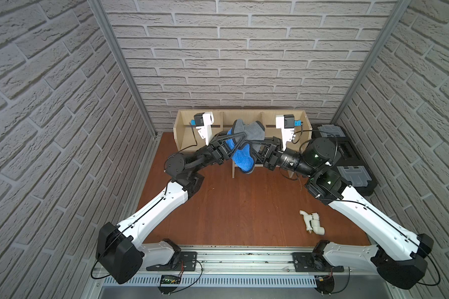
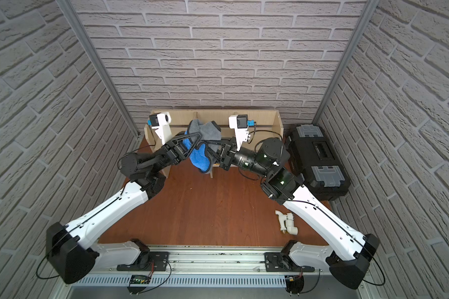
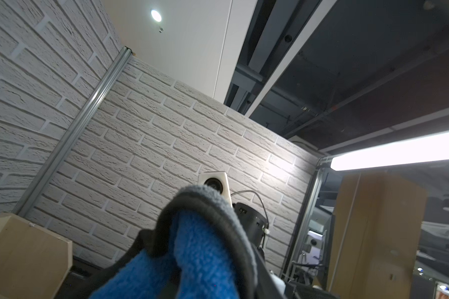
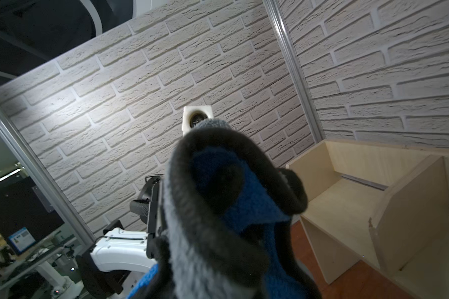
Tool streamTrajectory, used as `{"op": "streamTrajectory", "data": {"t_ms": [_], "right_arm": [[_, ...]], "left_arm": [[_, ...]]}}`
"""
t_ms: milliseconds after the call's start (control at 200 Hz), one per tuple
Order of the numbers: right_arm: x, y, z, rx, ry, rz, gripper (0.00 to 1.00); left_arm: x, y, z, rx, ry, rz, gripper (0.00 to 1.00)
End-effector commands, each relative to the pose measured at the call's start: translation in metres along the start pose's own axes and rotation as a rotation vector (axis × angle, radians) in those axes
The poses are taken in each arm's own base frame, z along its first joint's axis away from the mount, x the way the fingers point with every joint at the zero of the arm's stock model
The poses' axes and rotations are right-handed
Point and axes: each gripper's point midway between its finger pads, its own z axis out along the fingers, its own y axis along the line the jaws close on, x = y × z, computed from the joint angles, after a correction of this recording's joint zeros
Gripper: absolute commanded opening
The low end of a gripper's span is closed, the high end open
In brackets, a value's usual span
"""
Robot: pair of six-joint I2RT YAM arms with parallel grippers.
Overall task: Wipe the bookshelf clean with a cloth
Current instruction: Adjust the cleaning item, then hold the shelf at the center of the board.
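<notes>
Black right gripper (image 1: 247,142) is clamped on the grey-and-blue fabric cloth (image 1: 243,158). The left gripper (image 1: 236,145) is buried in its folds, so I cannot tell its grip. The cloth hangs at the middle compartment of the light-wood bookshelf (image 1: 241,114), above the reddish-brown table (image 1: 244,204).

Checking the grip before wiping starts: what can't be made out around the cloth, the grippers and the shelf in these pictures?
Left gripper fingertips: in the left wrist view the soft grey-and-blue cloth buries them, so the jaw gap is unclear there.
Light-wood bookshelf, middle compartment: the cloth hangs across it in both top views.
Black toolbox with grey latches: the right arm overlaps part of it in a top view.
</notes>
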Motion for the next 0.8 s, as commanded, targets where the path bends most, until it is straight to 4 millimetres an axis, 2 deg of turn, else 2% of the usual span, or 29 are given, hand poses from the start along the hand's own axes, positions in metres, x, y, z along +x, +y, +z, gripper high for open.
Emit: {"op": "streamTrajectory", "data": {"t_ms": [0, 10, 25, 85, 150, 260, 325, 405, 465, 535, 620, 795], "right_arm": [[-0.012, 0.003, -0.008, 0.073, 0.0, -0.068, 0.03], [-0.014, 0.002, -0.009, 0.088, -0.002, -0.073, 0.03], [-0.016, 0.001, -0.012, 0.106, -0.004, -0.082, 0.03], [-0.026, -0.004, -0.023, 0.192, -0.005, -0.115, 0.03], [-0.039, -0.011, -0.038, 0.302, -0.012, -0.156, 0.03], [-0.066, -0.022, -0.071, 0.508, -0.029, -0.236, 0.03], [-0.082, -0.031, -0.091, 0.647, -0.025, -0.294, 0.03], [-0.102, -0.034, -0.112, 0.767, -0.032, -0.366, 0.03], [-0.113, -0.036, -0.125, 0.84, -0.033, -0.411, 0.03], [-0.123, -0.042, -0.135, 0.925, -0.03, -0.45, 0.03], [-0.132, -0.052, -0.142, 1.008, -0.011, -0.467, 0.03], [-0.127, -0.081, -0.136, 1.075, 0.071, -0.457, 0.03]], "left_arm": [[-0.002, 0.007, -0.009, -0.138, 0.094, 0.106, 0.89], [-0.003, 0.01, -0.011, -0.166, 0.101, 0.116, 0.96], [-0.007, 0.013, -0.014, -0.204, 0.106, 0.139, 0.98], [-0.022, 0.025, -0.028, -0.388, 0.121, 0.254, 0.99], [-0.041, 0.045, -0.052, -0.654, 0.147, 0.406, 0.98], [-0.085, 0.079, -0.114, -1.116, 0.168, 0.569, 0.98], [-0.107, 0.096, -0.161, -1.374, 0.186, 0.578, 0.98], [-0.126, 0.108, -0.213, -1.587, 0.189, 0.566, 0.98], [-0.134, 0.113, -0.24, -1.678, 0.18, 0.586, 0.98], [-0.134, 0.121, -0.258, -1.753, 0.217, 0.661, 0.99], [-0.126, 0.14, -0.27, -1.759, 0.244, 0.614, 0.98], [-0.111, 0.17, -0.252, -1.624, 0.264, 0.503, 0.98]]}}
